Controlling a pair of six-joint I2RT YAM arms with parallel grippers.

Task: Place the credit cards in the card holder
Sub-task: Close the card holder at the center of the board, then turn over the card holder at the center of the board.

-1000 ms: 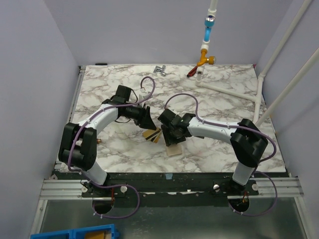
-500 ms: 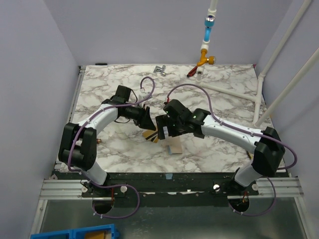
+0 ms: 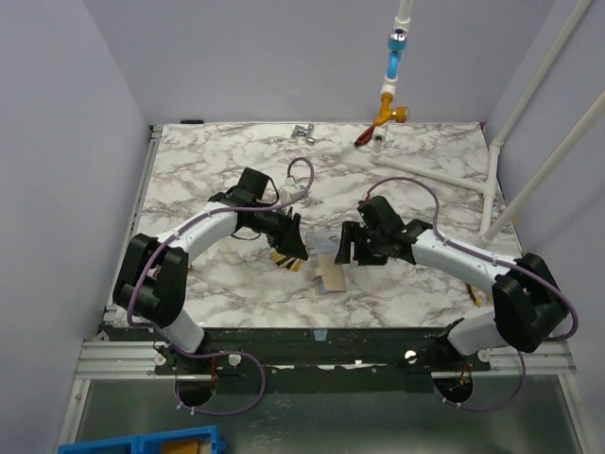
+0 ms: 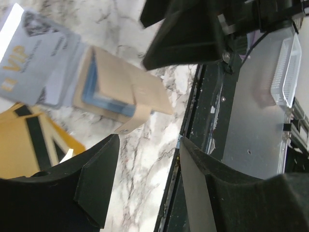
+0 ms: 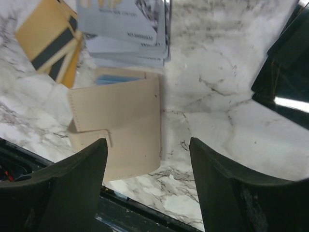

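Note:
The tan card holder [image 3: 329, 272] lies flat near the table's front edge, with a pale blue card [image 5: 116, 79] showing in its open end. It also shows in the left wrist view [image 4: 125, 92] and the right wrist view [image 5: 120, 125]. A stack of pale grey-blue credit cards [image 5: 125, 29] lies just beyond it. Gold-tan cards with dark stripes [image 5: 50, 41] lie to its left. My left gripper [image 3: 291, 250] is open and empty over the gold cards. My right gripper [image 3: 348, 248] is open and empty just right of the holder.
The black front rail [image 4: 212, 121] runs close in front of the holder. White pipes [image 3: 444, 170], a red-handled tool [image 3: 364, 137] and a small metal fitting [image 3: 304, 131] stand at the back of the marble table [image 3: 208, 161].
My right gripper has pulled back to the right off the holder and cards, uncovering the grey cards. My left gripper has shifted right and nearer, over the gold cards.

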